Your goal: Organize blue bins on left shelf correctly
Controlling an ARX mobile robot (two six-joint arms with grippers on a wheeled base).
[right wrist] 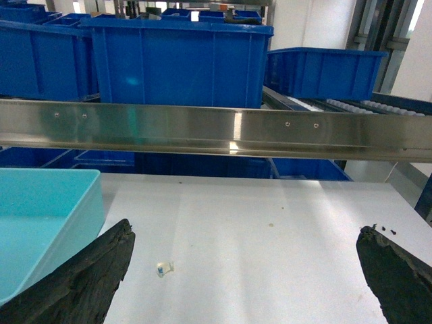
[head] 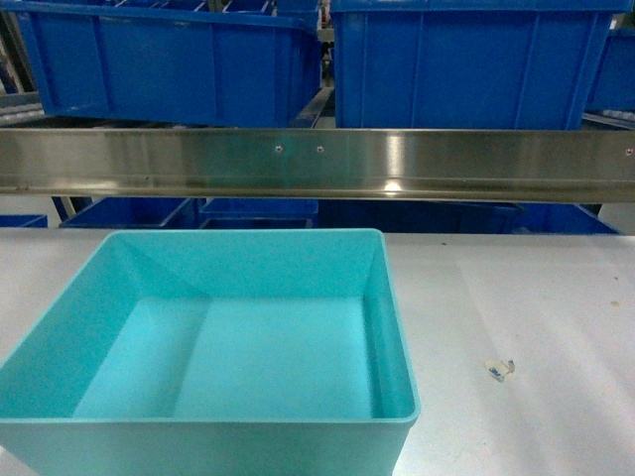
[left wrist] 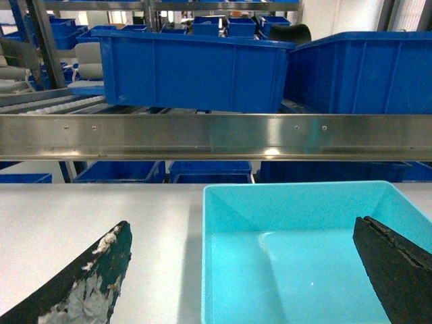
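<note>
The turquoise bin [head: 248,347] sat low in frame, ungrasped, both the left gripper [left wrist: 243,277] and right gripper [right wrist: 246,280] spread wide; gripping its rim seemingly came next.

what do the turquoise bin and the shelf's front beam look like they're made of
The turquoise bin looks like molded plastic: uniform color, smooth tapered walls, thin rim, soft sheen. The front beam looks like brushed stainless steel: silvery, with streaky reflections, a bright glare spot and small fasteners. The exact alloy or plastic type cannot be told.
</note>
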